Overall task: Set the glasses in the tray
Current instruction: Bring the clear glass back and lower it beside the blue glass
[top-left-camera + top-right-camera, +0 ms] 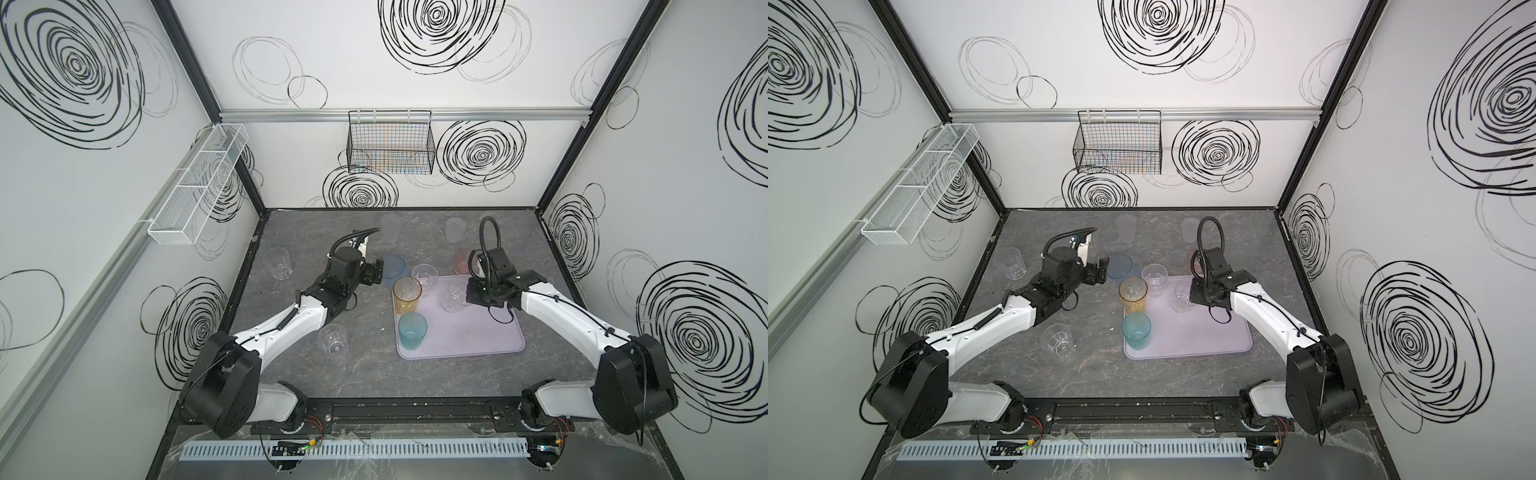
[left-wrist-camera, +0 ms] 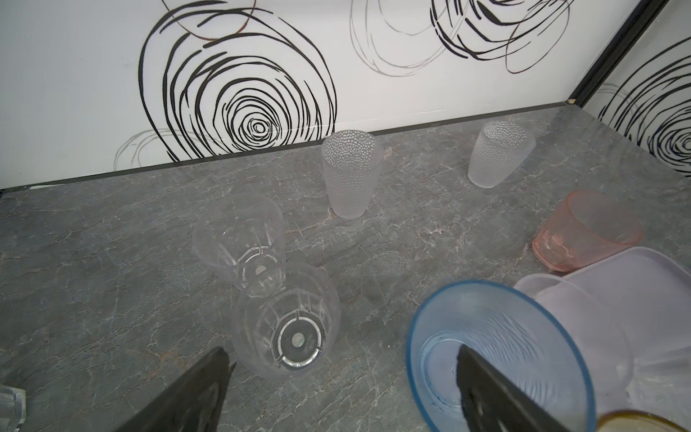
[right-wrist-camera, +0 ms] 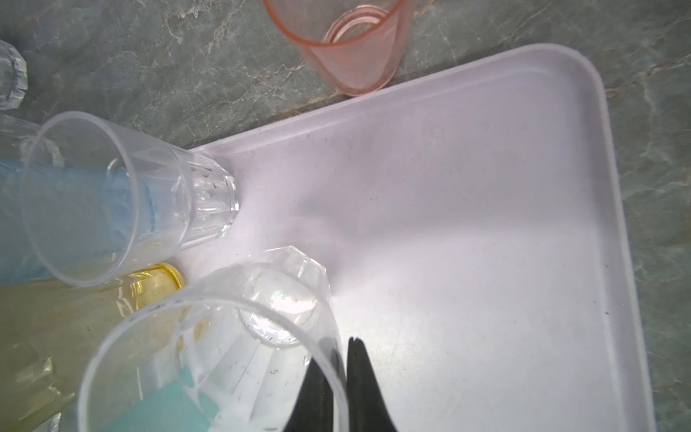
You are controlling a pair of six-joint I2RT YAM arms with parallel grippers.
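The lavender tray (image 1: 478,332) lies right of centre. My right gripper (image 3: 342,342) is shut on the wall of a clear faceted glass (image 3: 232,355), one finger inside the rim and one outside, over the tray's far part (image 3: 486,224). In the tray stand an amber glass (image 1: 407,295), a teal glass (image 1: 412,330) and another clear glass (image 1: 424,278). My left gripper (image 2: 342,349) is open beside the blue glass (image 2: 504,336), which stands on the table just left of the tray. One finger shows in front of the blue glass's mouth.
A pink glass (image 1: 462,259) stands just beyond the tray. Two frosted glasses (image 1: 390,228) (image 1: 455,228) stand near the back wall. Clear glasses stand at the left (image 1: 277,264) and front left (image 1: 332,338), and two more (image 2: 284,325) (image 2: 239,232) ahead of the left gripper.
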